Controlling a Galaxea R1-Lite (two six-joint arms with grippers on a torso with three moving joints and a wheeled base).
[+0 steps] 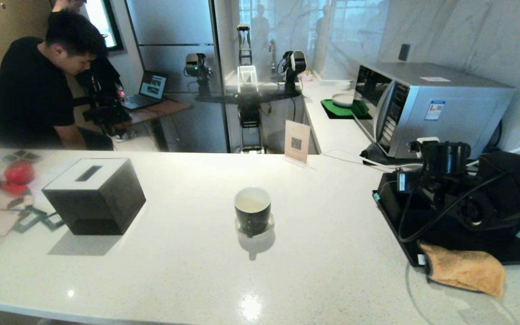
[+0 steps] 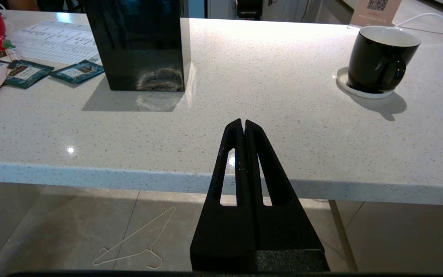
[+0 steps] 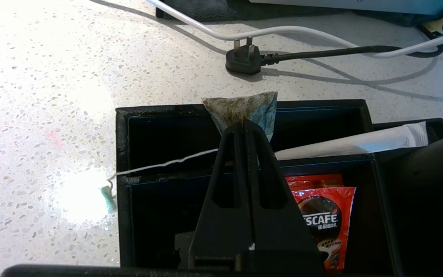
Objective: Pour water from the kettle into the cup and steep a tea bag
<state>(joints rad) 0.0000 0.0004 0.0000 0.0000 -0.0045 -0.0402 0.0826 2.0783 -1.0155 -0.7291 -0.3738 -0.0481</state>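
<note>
a: item one, right pincer (image 3: pixel 244 124): black tapered fingers pressed together, clamped on the tea bag (image 3: pixel 244 109) at its lower part. location?

b: over the black organiser tray (image 3: pixel 123 154) at the right end of the counter (image 1: pixel 174 271). tea bag is a mottled grey-green pouch, limp and papery, peaking above the fingertips. thin white string (image 3: pixel 164 163) runs from it across a tray divider to a small teal tag (image 3: pixel 107 194) hanging by the outer wall.

a: step in hand?

b: picking up the tea bag, by my reading. grip looks made, bag not yet clear of the tray.

a: next move calls for?

b: a straight lift so string and tag do not snag the divider, then a carry leftward to the cup (image 1: pixel 252 210).

a: cup entry.

b: small glossy black mug, white inside, on a pale round coaster (image 2: pixel 365 92), mid-counter, well apart from the tray. whether it holds water, cannot tell.

a: kettle?

b: not made out in any view.

a: item two, left pincer (image 2: pixel 243 125).

b: fingers together, holding nothing, parked at the counter's near edge.

a: other stock.

b: red nescafe sachet (image 3: pixel 323 223) and white paper stick (image 3: pixel 360 142) in the tray; black cube tissue box (image 1: pixel 94 196), glossy; orange cloth (image 1: pixel 465 268), nubbly; speckled pale stone counter; steel microwave (image 1: pixel 427 106); a person in black beyond.
</note>
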